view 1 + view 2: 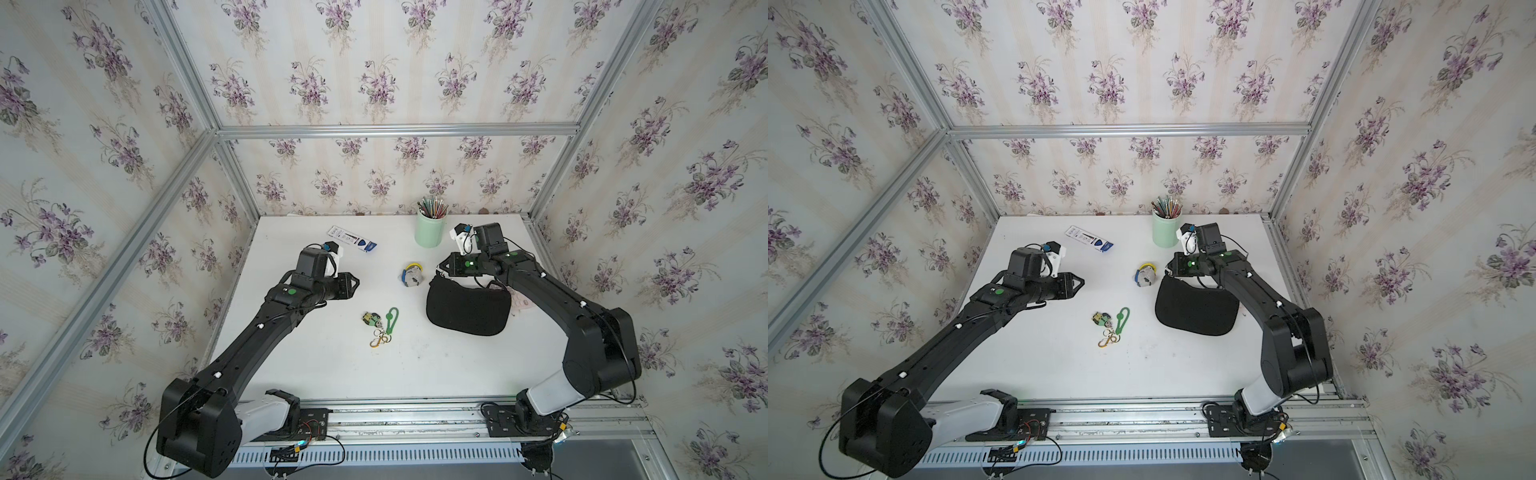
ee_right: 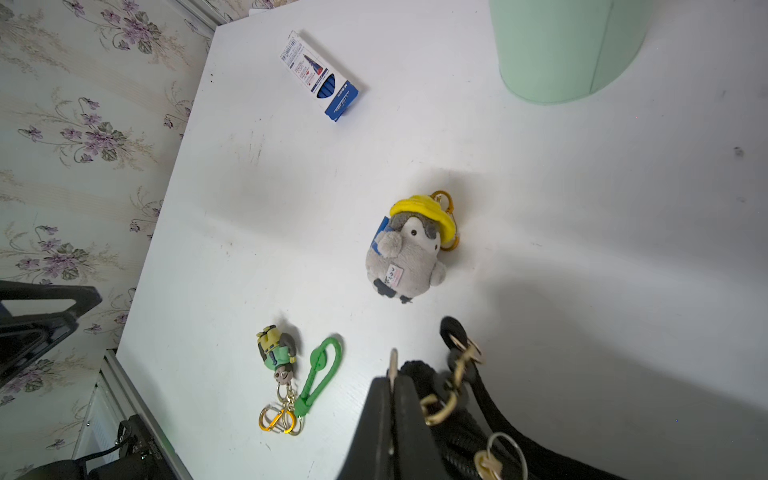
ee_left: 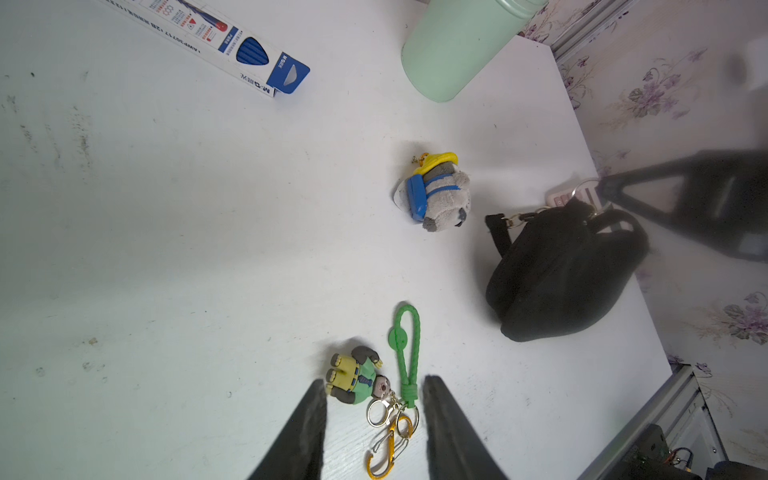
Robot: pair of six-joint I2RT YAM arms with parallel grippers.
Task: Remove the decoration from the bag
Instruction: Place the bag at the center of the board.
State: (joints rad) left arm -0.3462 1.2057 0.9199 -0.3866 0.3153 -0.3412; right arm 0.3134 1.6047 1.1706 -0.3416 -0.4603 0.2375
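The decoration [image 1: 380, 326] [image 1: 1111, 326] lies loose on the white table, apart from the bag: a green looped strap [image 3: 406, 353], a small green-yellow figure [image 3: 357, 376], metal rings and a gold carabiner [image 2: 275, 419]. The black half-moon bag [image 1: 465, 309] [image 1: 1196, 311] rests to its right. My left gripper [image 1: 355, 283] [image 3: 374, 380] hangs open above the table, left of and beyond the decoration, holding nothing. At the bag's upper left corner my right gripper [image 1: 441, 272] [image 2: 392, 378] is shut on a thin metal tab [image 2: 392, 361], beside the strap's gold clasp [image 2: 457, 365].
A grey plush penguin charm [image 1: 412, 275] [image 2: 409, 253] with a yellow hat lies between the grippers. A mint cup of pencils [image 1: 430, 230] and a blue-white pen box [image 1: 352, 239] stand near the back. A pinkish tag [image 3: 567, 195] on a ring pokes out behind the bag.
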